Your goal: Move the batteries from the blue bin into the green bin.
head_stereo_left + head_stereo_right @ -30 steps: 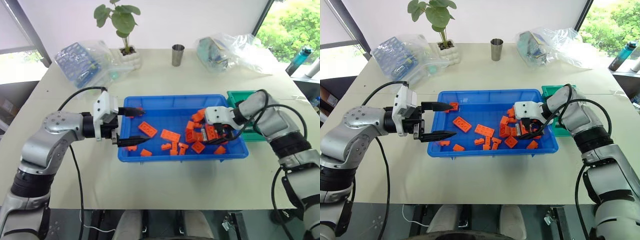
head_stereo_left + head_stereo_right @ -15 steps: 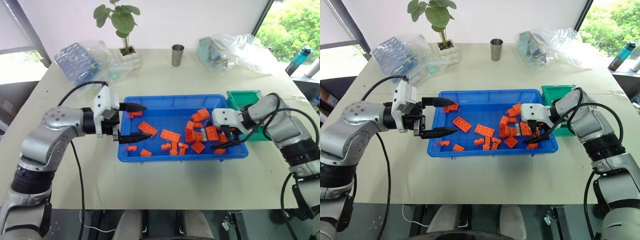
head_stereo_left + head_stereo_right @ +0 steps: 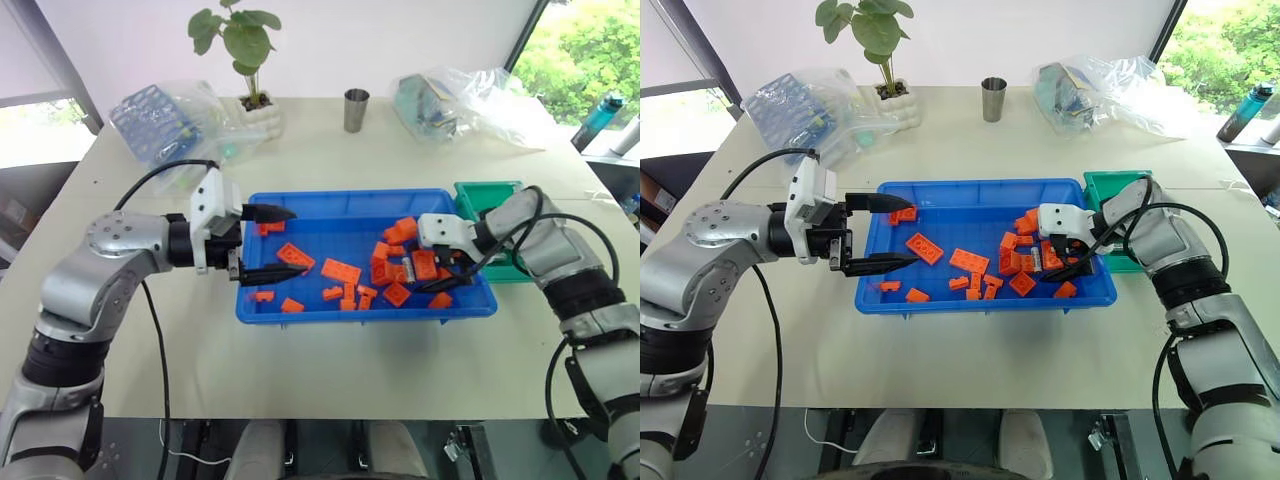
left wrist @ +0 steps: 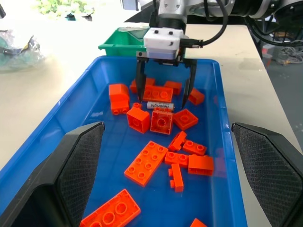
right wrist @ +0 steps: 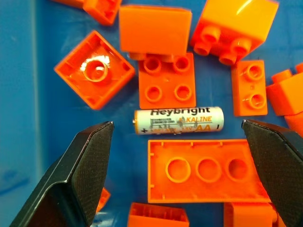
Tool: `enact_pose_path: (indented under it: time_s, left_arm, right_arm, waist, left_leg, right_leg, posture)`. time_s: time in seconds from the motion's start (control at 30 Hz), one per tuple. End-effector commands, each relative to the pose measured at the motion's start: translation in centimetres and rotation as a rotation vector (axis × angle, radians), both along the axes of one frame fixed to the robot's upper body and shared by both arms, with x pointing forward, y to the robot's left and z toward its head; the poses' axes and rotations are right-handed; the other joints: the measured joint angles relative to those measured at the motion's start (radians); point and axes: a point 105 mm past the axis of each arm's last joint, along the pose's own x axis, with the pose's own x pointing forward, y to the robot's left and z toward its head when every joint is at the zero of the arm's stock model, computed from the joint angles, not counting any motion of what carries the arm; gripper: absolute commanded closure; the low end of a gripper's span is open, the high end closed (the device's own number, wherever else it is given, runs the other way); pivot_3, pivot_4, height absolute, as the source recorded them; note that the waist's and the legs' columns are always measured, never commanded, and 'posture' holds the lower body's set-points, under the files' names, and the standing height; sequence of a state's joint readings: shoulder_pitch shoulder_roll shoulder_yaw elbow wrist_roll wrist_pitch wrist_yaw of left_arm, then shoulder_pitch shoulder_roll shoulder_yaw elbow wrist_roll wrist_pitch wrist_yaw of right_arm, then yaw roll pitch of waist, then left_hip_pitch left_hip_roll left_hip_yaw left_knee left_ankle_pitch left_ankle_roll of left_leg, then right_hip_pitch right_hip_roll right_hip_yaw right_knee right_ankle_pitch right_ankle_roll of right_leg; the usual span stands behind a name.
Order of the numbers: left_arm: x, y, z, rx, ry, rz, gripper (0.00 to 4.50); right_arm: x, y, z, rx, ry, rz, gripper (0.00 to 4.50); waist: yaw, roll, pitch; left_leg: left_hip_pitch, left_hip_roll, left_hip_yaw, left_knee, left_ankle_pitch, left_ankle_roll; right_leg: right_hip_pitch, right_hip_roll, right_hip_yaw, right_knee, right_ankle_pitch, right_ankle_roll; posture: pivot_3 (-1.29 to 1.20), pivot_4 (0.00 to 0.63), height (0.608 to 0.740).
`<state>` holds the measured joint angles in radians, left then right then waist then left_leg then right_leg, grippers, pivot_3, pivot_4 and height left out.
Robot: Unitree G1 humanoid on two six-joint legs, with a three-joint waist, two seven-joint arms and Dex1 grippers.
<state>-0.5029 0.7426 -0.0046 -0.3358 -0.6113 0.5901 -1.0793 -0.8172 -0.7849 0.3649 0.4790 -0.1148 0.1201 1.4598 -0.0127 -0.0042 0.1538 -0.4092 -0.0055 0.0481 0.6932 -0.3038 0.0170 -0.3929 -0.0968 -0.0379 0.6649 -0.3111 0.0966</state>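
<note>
Two silver-grey metal arms with rounded joint housings and black bands at the elbows. Each wrist carries a white boxy block. The left pincer (image 3: 268, 243) and right pincer (image 4: 163, 84) each have two tapering black fingers (image 5: 71, 179) with finely cross-hatched inner pads. Black cables loop outside both forearms.

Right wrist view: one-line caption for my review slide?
Open right hand poised over a battery lying among orange bricks in the blue bin.

Both end effectors, left (image 3: 268, 243) and right (image 4: 164, 80), gape wide.
</note>
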Motion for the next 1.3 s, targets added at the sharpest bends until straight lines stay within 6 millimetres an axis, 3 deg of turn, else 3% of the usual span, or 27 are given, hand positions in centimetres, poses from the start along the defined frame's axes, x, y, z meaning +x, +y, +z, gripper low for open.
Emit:
enact_pose_path:
  time_s: [0.03, 0.1, 0.2, 0.3, 0.43, 0.57, 0.63, 0.73, 0.97, 1.1, 1.23, 1.3]
  left_arm:
    - [-0.5, -0.1, 1.1, -0.006, -0.039, -0.007, 0.0]
    - [-0.5, -0.2, 1.2, -0.007, -0.04, -0.004, 0.0]
    - [-0.5, -0.2, 1.3, -0.008, -0.039, -0.001, 0.0]
    - [-0.5, 0.0, 1.0, -0.007, -0.029, 0.008, 0.0]
    - [-0.5, 1.5, 0.0, 0.005, -0.001, 0.054, 0.0]
    - [-0.6, 3.1, -0.8, 0.008, 0.021, 0.104, 0.0]
    - [-0.7, 3.4, -0.9, 0.005, 0.023, 0.111, 0.0]
    - [-0.6, 3.7, -0.8, -0.002, 0.02, 0.124, 0.0]
    - [0.0, 3.1, -0.4, -0.015, 0.003, 0.107, 0.0]
    - [0.3, 2.7, -0.1, -0.02, -0.007, 0.095, 0.0]
    - [0.4, 2.7, -0.1, -0.02, -0.006, 0.091, 0.0]
    - [0.4, 2.8, -0.1, -0.023, -0.003, 0.096, 0.0]
  right_arm:
    - [0.5, 0.1, 0.5, -0.005, -0.004, 0.007, 0.28]
    - [0.4, 0.3, 0.5, 0.008, 0.013, 0.012, 0.81]
    - [0.1, 0.6, 0.7, 0.027, 0.015, 0.024, 2.22]
    - [0.1, 0.8, 1.8, 0.047, -0.039, 0.024, 2.24]
    - [-0.3, 0.6, 5.5, 0.153, -0.144, -0.036, 2.24]
    - [-0.3, -1.7, 9.7, 0.239, -0.311, -0.203, 2.24]
    - [-0.2, -3.1, 10.9, 0.251, -0.362, -0.288, 2.24]
    - [-0.4, -6.9, 11.7, 0.213, -0.409, -0.434, 2.24]
    - [-0.2, -11.3, 11.2, 0.155, -0.435, -0.613, 2.24]
    - [0.4, -12.1, 11.0, 0.141, -0.477, -0.664, 0.22]
    - [0.0, -11.5, 11.9, 0.174, -0.502, -0.635, 0.1]
    - [-1.1, -10.7, 12.3, 0.226, -0.479, -0.582, 0.1]
  waist:
    - [0.0, 0.0, 0.0]
    - [0.0, 0.0, 0.0]
    - [0.001, 0.0, 0.0]
    - [0.0, 0.0, 0.0]
    - [0.0, 0.001, 0.001]
    - [0.004, 0.002, 0.002]
    - [0.004, 0.002, 0.002]
    - [0.005, 0.002, 0.002]
    - [-0.003, 0.003, 0.003]
    - [-0.001, 0.003, 0.003]
    - [-0.001, 0.003, 0.003]
    - [0.002, 0.003, 0.003]
  left_leg:
    - [0.0, 0.0, 0.0, 0.0, 0.0, 0.0]
    - [0.0, 0.0, 0.0, 0.0, 0.0, 0.0]
    - [0.0, 0.0, 0.0, 0.0, 0.0, 0.0]
    - [0.0, 0.0, 0.0, 0.0, 0.0, 0.0]
    - [0.0, 0.0, 0.0, 0.0, 0.0, 0.0]
    - [-0.001, 0.0, -0.001, 0.0, 0.0, 0.0]
    - [-0.001, 0.0, -0.001, 0.0, 0.0, 0.0]
    - [-0.001, 0.0, -0.001, 0.0, 0.0, 0.0]
    - [-0.001, 0.0, 0.0, -0.001, 0.0, 0.0]
    - [-0.001, 0.0, 0.001, -0.001, 0.0, 0.0]
    - [-0.001, 0.0, 0.001, -0.001, 0.0, 0.0]
    - [-0.001, 0.0, 0.001, -0.001, 0.0, 0.0]
  right_leg:
    - [0.0, 0.0, 0.0, 0.0, 0.0, 0.0]
    - [0.0, 0.0, 0.0, 0.0, 0.0, 0.0]
    - [0.0, 0.0, 0.0, 0.0, 0.0, 0.0]
    - [0.0, 0.0, 0.0, 0.0, 0.0, 0.0]
    - [0.0, 0.0, 0.0, 0.0, 0.0, 0.0]
    - [0.0, -0.001, -0.001, 0.0, 0.0, 0.0]
    - [0.0, -0.001, -0.001, -0.001, 0.0, 0.0]
    - [0.001, -0.001, -0.001, -0.001, 0.0, 0.0]
    - [0.0, -0.001, -0.001, -0.001, 0.0, 0.0]
    - [0.0, -0.001, -0.001, -0.001, 0.0, 0.0]
    - [-0.001, -0.001, -0.001, -0.001, 0.0, 0.0]
    - [0.0, -0.001, -0.001, -0.001, 0.0, 0.0]
  posture:
    - [0.0, 0.15, 0.716]
    - [0.0, 0.15, 0.716]
    - [0.0, 0.15, 0.716]
    - [0.0, 0.15, 0.716]
    - [0.0, 0.15, 0.716]
    - [0.0, 0.15, 0.716]
    - [0.0, 0.15, 0.716]
    - [0.0, 0.15, 0.716]
    - [0.0, 0.15, 0.716]
    - [0.0, 0.15, 0.716]
    - [0.0, 0.15, 0.716]
    - [0.0, 0.15, 0.716]
